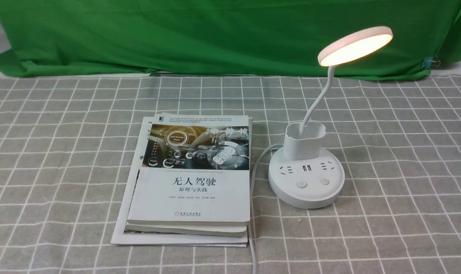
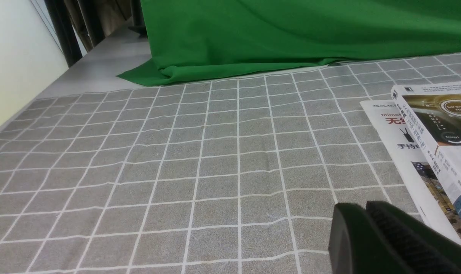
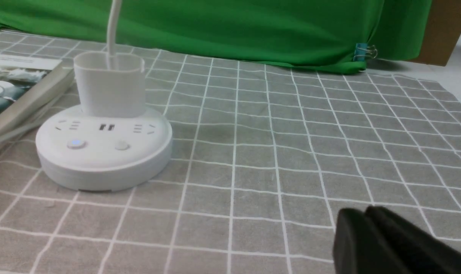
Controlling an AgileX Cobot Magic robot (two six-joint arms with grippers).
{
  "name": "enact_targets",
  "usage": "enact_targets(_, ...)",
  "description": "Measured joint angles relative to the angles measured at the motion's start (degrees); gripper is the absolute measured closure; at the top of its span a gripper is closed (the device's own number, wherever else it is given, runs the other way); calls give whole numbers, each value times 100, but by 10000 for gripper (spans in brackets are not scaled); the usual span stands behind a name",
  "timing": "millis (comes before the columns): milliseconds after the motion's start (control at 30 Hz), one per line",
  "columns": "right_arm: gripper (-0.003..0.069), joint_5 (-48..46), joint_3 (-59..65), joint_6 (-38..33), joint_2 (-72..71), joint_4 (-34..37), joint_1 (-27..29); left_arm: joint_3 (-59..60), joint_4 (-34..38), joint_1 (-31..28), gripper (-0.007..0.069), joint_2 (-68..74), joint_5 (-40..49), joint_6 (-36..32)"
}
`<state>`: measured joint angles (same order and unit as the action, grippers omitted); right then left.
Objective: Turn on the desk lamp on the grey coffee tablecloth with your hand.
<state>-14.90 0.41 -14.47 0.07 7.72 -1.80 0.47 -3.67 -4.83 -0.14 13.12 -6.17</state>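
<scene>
A white desk lamp (image 1: 307, 175) stands on the grey coffee tablecloth (image 1: 397, 160), just to the right of a stack of books (image 1: 190, 179). Its round disc head glows warm, and one button on its base shows a faint blue light. The right gripper (image 3: 365, 219) hangs low over the cloth, well to the right of the lamp, fingers pressed together, holding nothing. The left gripper (image 2: 365, 209) sits low beside the books, fingers likewise together.
</scene>
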Motion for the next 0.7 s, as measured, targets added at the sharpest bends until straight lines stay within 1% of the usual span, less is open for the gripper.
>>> enact_targets(467,536,0,0,0,0,0,0,0,0,0,606,0,0,2)
enact_targets(700,527,0,0,-5,0,0,0,0,0,0,606,0,0,2)
